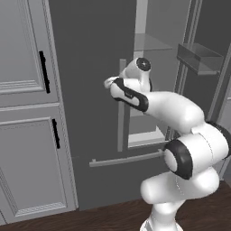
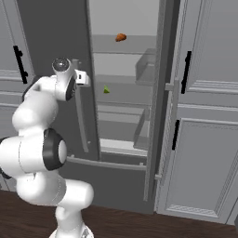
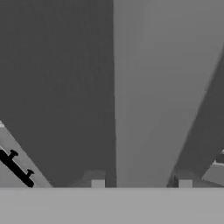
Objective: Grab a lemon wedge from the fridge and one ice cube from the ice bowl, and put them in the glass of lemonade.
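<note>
Yellow-green lemon wedge (image 2: 106,90) lies on fridge (image 2: 56,28) shelf (gripper (image 2: 83,77) state unclear).

I can read no writing, label, brand, number or sign anywhere: the fridge (image 2: 56,28) doors and the cabinets (image 2: 204,116) beside it are plain grey, with nothing printed on them.

Light grey panelled cabinets (image 1: 27,135) with black handles (image 1: 43,72) stand on both sides, above a dark wooden plank floor (image 2: 139,225).
</note>
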